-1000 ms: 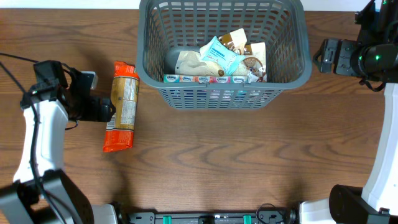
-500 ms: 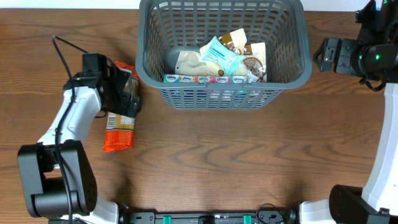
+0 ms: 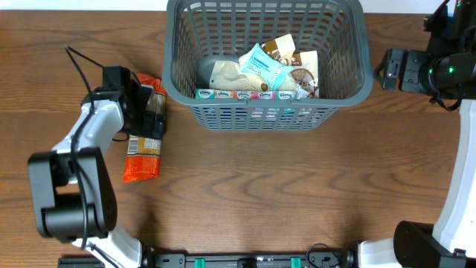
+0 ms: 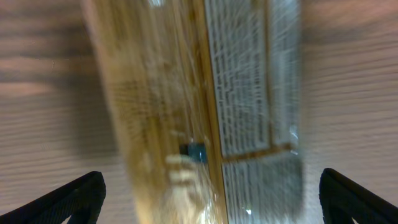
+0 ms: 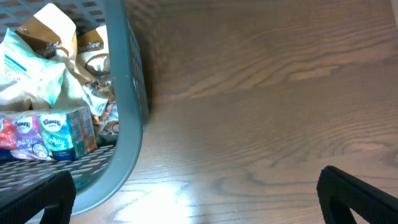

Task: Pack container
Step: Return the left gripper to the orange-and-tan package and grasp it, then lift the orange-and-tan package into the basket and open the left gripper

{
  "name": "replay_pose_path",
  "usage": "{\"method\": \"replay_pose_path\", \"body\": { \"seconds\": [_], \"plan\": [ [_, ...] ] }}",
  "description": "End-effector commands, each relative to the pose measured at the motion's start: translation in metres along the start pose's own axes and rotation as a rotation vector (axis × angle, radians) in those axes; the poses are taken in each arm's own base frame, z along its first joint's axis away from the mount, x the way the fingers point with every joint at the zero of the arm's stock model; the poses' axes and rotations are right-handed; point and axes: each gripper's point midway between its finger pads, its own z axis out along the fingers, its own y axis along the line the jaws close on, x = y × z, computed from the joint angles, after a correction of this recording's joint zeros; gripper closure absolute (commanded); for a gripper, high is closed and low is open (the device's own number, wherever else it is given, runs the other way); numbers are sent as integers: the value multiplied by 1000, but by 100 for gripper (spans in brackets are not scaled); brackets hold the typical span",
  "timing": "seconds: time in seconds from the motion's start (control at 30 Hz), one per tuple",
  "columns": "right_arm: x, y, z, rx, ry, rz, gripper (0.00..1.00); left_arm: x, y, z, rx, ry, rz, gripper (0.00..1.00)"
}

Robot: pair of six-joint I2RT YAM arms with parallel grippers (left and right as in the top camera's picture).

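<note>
Wood table (image 3: 297, 193) w/ container (image 3: 268, 117) & orange snack pkt (image 3: 141, 165) on it.

Table (image 3: 297, 179): brown wood, grain running left to right.
Front rail (image 3: 245, 261): black, green clips, along the near edge.

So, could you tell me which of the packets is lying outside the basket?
The long orange packet on the table left of the basket; the others lie inside it.

Container (image 3: 363, 74) sits at the far middle of the table (image 3: 297, 193). Inside it, packets (image 3: 260, 67) are heaped toward the right half, with tissue packs (image 3: 249, 94) in a row along the near wall. Long packet (image 3: 141, 160) lies on the table left of the container — left gripper (image 3: 151, 112) over its far half. Right gripper (image 3: 385, 68) just right of the container.
</note>
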Motion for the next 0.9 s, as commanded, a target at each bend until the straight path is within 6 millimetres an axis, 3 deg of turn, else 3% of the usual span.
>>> {"method": "replay_pose_path", "body": {
  "seconds": [0.0,0.17,0.2,0.3,0.53,0.7,0.8,0.87],
  "plan": [
    [-1,3,-3,-8,-9,6,1,10,3,14,-5,46,-42,1],
    [1,3,-3,-8,-1,7,1,9,4,24,-6,48,-63,1],
    [1,3,-3,-8,-1,7,1,8,4,24,-7,43,-63,7],
    [2,3,-3,-8,1,7,1,4,5,25,-10,27,-70,57],
    [3,3,-3,-7,7,18,1,-4,7,25,-19,-5,-68,94],
    [3,3,-3,-7,8,18,1,-19,18,13,-71,-52,-67,94],
    [3,3,-3,-7,9,18,1,-50,45,-20,-208,-167,-78,94],
    [4,3,-3,-6,10,18,1,-79,68,-61,-307,-298,-105,94]
  ]
}}
